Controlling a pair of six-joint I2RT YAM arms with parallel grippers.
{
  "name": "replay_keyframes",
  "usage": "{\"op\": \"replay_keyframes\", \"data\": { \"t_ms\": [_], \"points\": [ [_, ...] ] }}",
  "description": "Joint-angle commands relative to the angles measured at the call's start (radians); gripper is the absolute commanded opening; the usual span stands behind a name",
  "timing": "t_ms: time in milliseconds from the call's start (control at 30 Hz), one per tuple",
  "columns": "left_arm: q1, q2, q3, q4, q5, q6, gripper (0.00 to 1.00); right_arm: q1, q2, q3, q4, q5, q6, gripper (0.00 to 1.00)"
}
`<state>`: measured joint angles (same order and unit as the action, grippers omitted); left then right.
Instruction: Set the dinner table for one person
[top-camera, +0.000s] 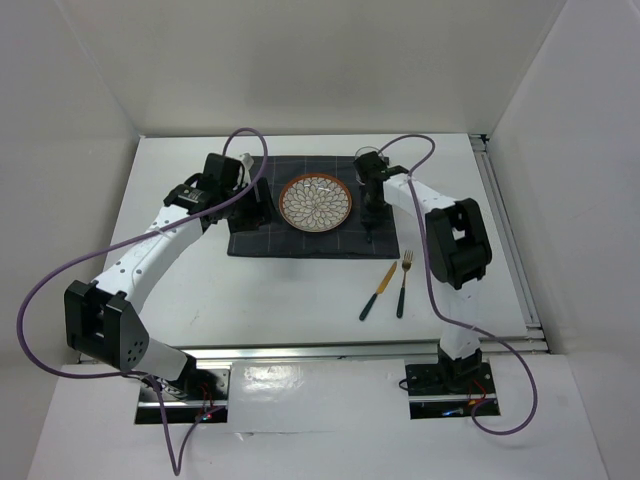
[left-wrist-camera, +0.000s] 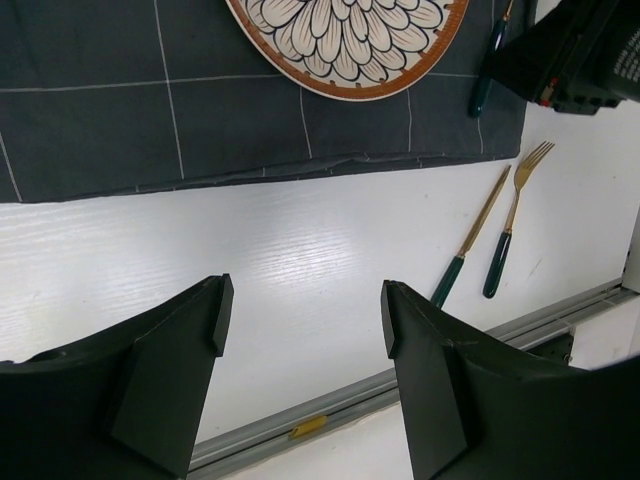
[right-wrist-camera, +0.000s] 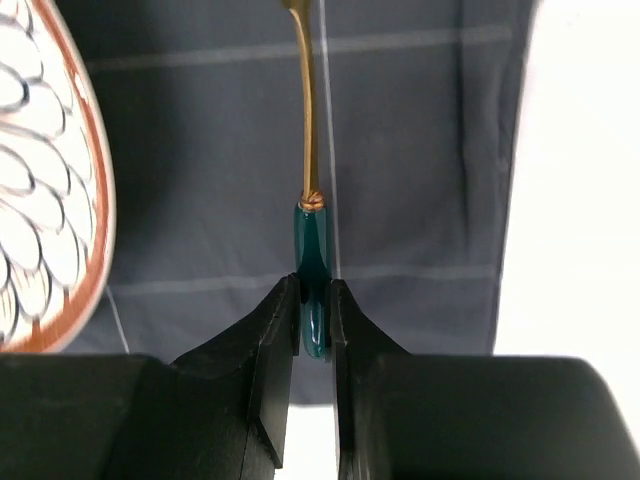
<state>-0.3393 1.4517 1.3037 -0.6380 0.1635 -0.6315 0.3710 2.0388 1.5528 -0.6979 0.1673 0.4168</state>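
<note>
1. White, flat and rectangular, the counter (top-camera: 300, 290) is the floor of a plain enclosure and carries everything else; both arm bases sit at its near edge. Its surface is smooth with a faint sheen.
2. Silver metal rails (top-camera: 330, 350) run along the near and right edges of the counter.
3. A dark grey cloth (top-camera: 300, 243), woven and crossed by thin pale check lines, lies flat on the far middle of the counter. Its near hem is slightly rippled.
4. A round plate (top-camera: 315, 202) rests on the middle of the cloth. It is glazed, with a rust-brown rim and a white petal pattern outlined in dark lines.
5. A knife (top-camera: 379, 291) and a fork (top-camera: 403, 284) lie on bare counter off the near right corner of the cloth. They lie just beside each other without touching. Both have gold metal shanks and dark green handles.
6. The right tool (right-wrist-camera: 314, 300) is over the cloth to the right of the plate. Its two black fingers are pinched on the glossy green handle of a third utensil (right-wrist-camera: 312, 250). The utensil's thin gold shank runs away over the cloth, and its head is out of view.
7. The left tool (left-wrist-camera: 305, 310) is to the left of the plate, its matt black fingers spread wide and holding nothing.
8. Matt white walls (top-camera: 300, 60) enclose the counter.
</note>
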Motion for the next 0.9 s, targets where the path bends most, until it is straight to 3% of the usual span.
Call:
{"op": "replay_keyframes", "data": {
  "t_ms": [0,67,167,200,300,400,567,733,867],
  "points": [
    [-0.004,-0.021,0.037,0.001,-0.005,0.021,0.78,-0.014,0.055,0.090,0.012,0.005,-0.032,0.09],
    [-0.004,-0.021,0.037,-0.009,-0.015,0.021,0.78,-0.014,0.064,0.101,0.000,-0.005,-0.032,0.16],
    [-0.004,-0.021,0.046,-0.009,-0.024,0.030,0.78,-0.014,0.031,0.092,0.000,-0.005,-0.020,0.34],
    [-0.004,-0.021,0.046,-0.009,-0.024,0.039,0.78,-0.014,0.014,0.081,0.000,-0.005,-0.019,0.44],
    [-0.013,-0.021,0.046,-0.009,-0.015,0.056,0.78,-0.026,-0.074,0.040,-0.009,-0.005,0.000,0.57],
    [-0.035,0.006,0.046,-0.009,-0.015,0.065,0.78,-0.047,-0.192,-0.022,-0.009,-0.005,0.029,0.58],
    [-0.044,0.015,0.046,-0.009,-0.015,0.065,0.78,-0.047,-0.388,-0.294,-0.018,-0.083,0.129,0.58],
    [-0.053,0.024,0.055,-0.009,-0.015,0.065,0.78,0.043,-0.574,-0.554,0.000,-0.196,0.266,0.70],
    [-0.063,0.035,0.055,0.000,-0.015,0.065,0.78,0.134,-0.592,-0.641,0.000,-0.186,0.434,0.70]
  ]
}}
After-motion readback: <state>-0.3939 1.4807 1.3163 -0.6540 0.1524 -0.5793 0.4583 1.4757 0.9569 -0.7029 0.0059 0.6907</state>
